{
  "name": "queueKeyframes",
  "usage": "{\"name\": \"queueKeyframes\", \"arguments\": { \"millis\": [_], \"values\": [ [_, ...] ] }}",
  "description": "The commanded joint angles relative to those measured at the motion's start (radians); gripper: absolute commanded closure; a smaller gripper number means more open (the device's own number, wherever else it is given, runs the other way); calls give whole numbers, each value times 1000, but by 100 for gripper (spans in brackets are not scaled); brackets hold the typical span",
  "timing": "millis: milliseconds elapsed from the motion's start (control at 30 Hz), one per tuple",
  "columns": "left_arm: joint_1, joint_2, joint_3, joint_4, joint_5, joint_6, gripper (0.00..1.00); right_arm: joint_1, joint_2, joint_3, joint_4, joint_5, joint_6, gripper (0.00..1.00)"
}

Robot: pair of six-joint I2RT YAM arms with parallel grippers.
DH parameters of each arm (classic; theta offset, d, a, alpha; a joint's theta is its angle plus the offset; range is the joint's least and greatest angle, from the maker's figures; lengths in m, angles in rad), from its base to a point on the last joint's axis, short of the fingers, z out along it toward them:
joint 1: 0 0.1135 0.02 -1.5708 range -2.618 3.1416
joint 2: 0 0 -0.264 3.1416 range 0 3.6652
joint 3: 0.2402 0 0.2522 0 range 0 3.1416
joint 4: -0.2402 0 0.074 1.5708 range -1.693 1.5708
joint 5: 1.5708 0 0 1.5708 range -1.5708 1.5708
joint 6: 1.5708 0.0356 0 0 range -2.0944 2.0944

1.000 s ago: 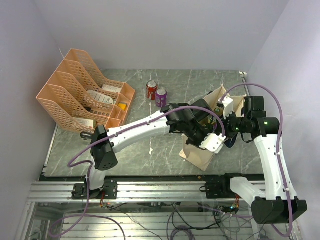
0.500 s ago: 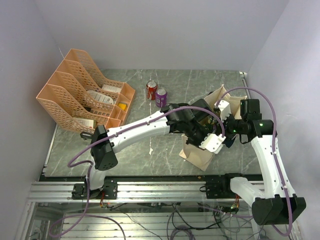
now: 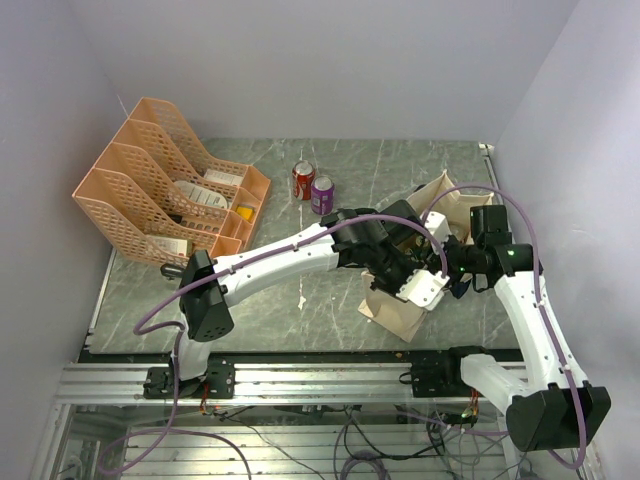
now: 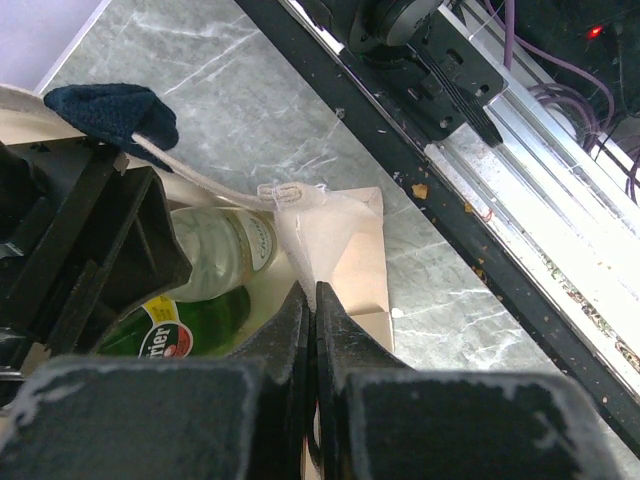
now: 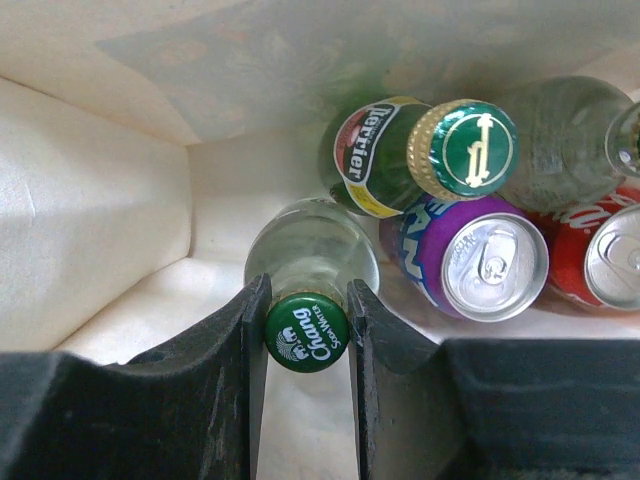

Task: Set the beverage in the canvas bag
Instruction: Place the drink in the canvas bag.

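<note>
While inside canvas bag [image 5: 100, 230], right end effector [image 5: 307, 300] seemingly grips bottle [image 5: 310, 250].

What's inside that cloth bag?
Inside the bag: a clear bottle held by the right gripper, a green bottle, a purple can, a red can. Anything beneath them is hidden.

Grey-green marble table [image 3: 400, 170], orange file trays [image 3: 150, 190] rear-left, red can [image 3: 303, 180] touching purple can [image 3: 322, 194] upright mid-rear, canvas bag [image 3: 395, 312] front-right, small white scrap [image 3: 301, 300] near the front edge.
</note>
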Motion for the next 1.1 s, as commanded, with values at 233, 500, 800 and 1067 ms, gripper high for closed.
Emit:
{"name": "queueKeyframes", "arguments": {
  "millis": [233, 500, 800, 1067],
  "values": [
    [7, -35, -13, -34, -36, 9, 93, 18, 0, -97, 29, 17, -100, 79],
    [7, -35, -15, -32, -40, 9, 93, 18, -8, -125, 16, 33, -127, 68],
    [7, -31, -6, -35, -40, 17, 93, 18, 47, -38, -4, -4, -91, 48],
    [11, -30, -2, -33, -46, 16, 93, 17, 39, -17, -24, -8, -105, 37]
  ]
}}
